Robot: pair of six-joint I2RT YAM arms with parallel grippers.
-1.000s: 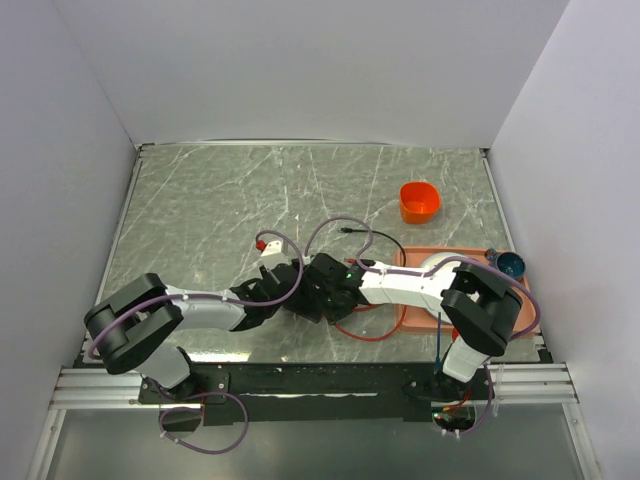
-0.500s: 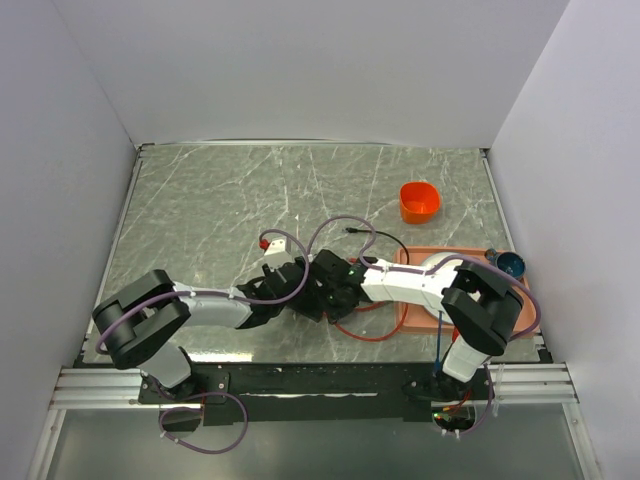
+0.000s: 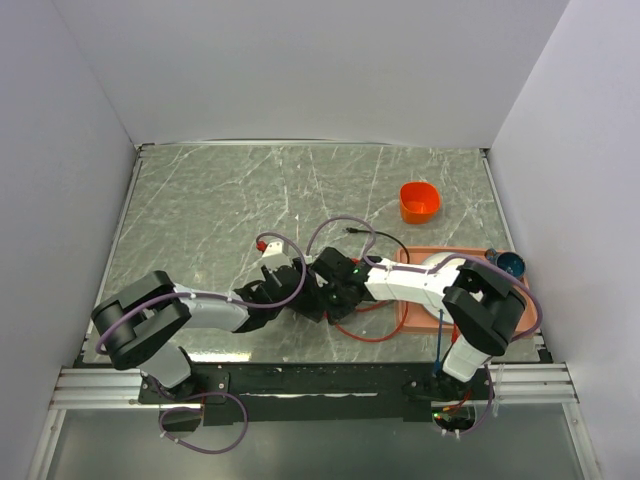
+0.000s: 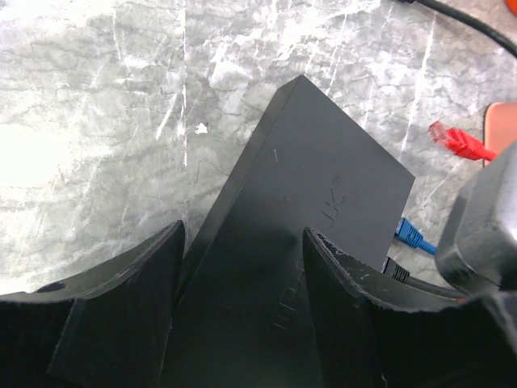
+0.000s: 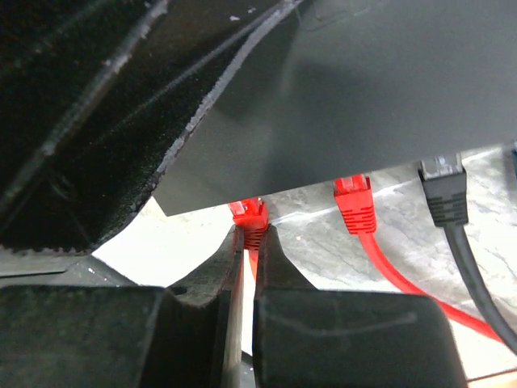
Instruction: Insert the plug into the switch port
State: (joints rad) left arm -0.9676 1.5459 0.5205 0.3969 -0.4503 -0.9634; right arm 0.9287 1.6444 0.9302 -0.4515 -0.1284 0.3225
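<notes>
The switch, a flat matte-black box [image 4: 319, 162], is gripped between my left gripper's [image 4: 242, 242] fingers [image 4: 129, 283] and tilts up off the table. My right gripper [image 5: 252, 230] is shut on a red plug [image 5: 250, 214], whose tip meets the box's port edge [image 5: 339, 121]; the socket itself is hidden. A second red plug [image 5: 353, 200] and a black plug [image 5: 442, 187] sit at the same edge. In the top view both grippers [image 3: 290, 285] [image 3: 325, 288] meet at the table's middle and hide the box.
A blue plug [image 4: 410, 235] and a loose red plug [image 4: 452, 139] lie beside the box. A salmon tray [image 3: 415, 318] is at right, with a teal bowl [image 3: 510, 264] in its back right corner. An orange cup [image 3: 419, 201] stands farther back. A red cable [image 3: 365, 335] loops by the tray.
Both grippers stay together at the table's middle. The left arm's elbow has shifted slightly, and the small white and red piece by it moved a little and back.
</notes>
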